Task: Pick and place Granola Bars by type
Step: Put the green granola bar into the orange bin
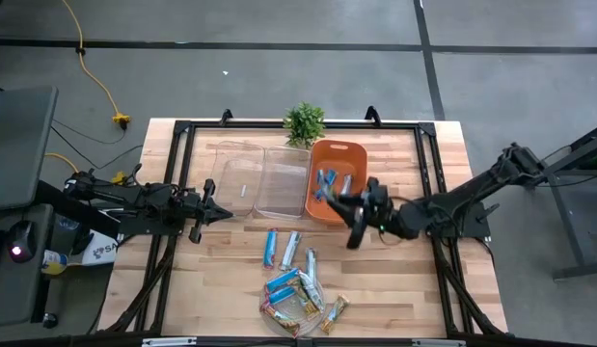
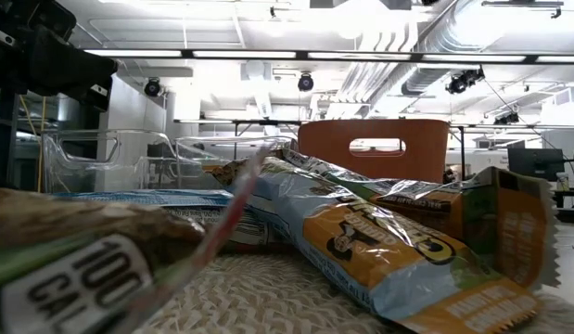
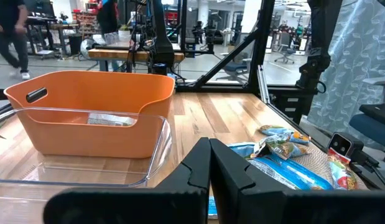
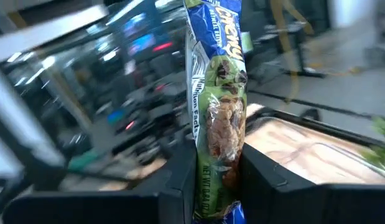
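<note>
While orange bin (image 1: 348, 151) holds bars (image 1: 326, 180) | right gripper (image 4: 217, 168) grips granola bar (image 4: 218, 112)

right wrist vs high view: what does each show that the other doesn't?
Right wrist only: the right gripper is shut on a green-wrapped chewy granola bar, chocolate chips pictured, standing upright between the fingers.

High only: layout. Orange bin holding bars, two clear bins, loose bars on the table, a pile on the woven mat, left gripper waiting beside the clear bins.

Both: the right gripper.
</note>
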You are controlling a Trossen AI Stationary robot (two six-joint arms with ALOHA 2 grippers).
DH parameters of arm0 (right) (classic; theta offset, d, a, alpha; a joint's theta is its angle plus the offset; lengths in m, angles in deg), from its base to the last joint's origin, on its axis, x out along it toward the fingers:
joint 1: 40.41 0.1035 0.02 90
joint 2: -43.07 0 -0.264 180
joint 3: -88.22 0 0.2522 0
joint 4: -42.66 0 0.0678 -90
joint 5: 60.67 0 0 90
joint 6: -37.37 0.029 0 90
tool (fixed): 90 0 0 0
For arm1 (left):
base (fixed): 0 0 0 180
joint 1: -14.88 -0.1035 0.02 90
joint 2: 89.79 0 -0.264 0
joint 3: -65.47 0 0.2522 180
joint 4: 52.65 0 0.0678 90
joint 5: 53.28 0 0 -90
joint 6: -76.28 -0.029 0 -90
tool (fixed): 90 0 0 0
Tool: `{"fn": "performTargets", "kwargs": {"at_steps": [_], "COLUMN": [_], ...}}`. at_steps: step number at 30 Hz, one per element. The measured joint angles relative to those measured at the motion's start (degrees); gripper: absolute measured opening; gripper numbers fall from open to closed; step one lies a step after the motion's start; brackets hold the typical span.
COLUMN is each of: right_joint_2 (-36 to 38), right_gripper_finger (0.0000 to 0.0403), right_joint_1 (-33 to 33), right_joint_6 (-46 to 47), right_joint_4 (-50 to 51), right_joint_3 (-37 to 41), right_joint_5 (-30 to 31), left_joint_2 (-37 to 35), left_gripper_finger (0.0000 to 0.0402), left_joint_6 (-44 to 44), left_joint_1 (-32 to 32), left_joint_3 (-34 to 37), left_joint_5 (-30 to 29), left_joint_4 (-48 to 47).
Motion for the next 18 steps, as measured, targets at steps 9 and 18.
{"fn": "performTargets", "kwargs": {"at_steps": [9, 18], "right_joint_2": [-0.96, -1.07], "right_gripper_finger": [0.0082, 0.0082], "right_joint_1": [-9.12, -13.74], "right_joint_6": [25.78, 42.54], "right_joint_4": [10.07, 10.76], "right_joint_3": [0.0, 3.31], "right_joint_5": [0.12, 3.06], "left_joint_2": [0.02, -0.01], "left_gripper_finger": [0.0001, 0.0001], "left_joint_6": [0.0, 0.01], "left_joint_1": [0.01, 0.0], "left_joint_3": [0.0, -0.02], "left_joint_5": [0.0, 0.0], "left_joint_4": [-0.01, -0.02]}}
